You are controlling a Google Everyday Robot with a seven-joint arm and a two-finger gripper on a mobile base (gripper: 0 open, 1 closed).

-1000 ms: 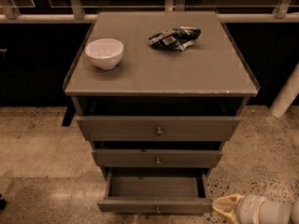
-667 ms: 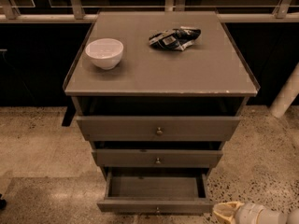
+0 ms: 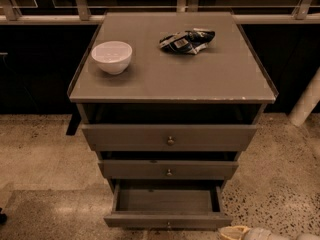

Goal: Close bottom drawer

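A grey cabinet has three drawers. The bottom drawer (image 3: 167, 219) is the lowest and narrowest and is pulled well out, its inside showing bare; its knob sits at the lower edge of the view. The middle drawer (image 3: 168, 169) and top drawer (image 3: 170, 137) stick out a little. My gripper (image 3: 236, 232) shows only as a pale tip at the bottom right edge, just right of and below the bottom drawer's front right corner, apart from it.
A white bowl (image 3: 112, 56) and a dark crumpled snack bag (image 3: 187, 40) lie on the cabinet top (image 3: 175, 79). A metal railing (image 3: 160, 14) runs behind. A white post (image 3: 306, 104) stands at right. Speckled floor (image 3: 40, 184) surrounds the cabinet.
My gripper and arm have sunk lower toward the bottom right edge of the view, so less of them shows. The drawers have not moved.
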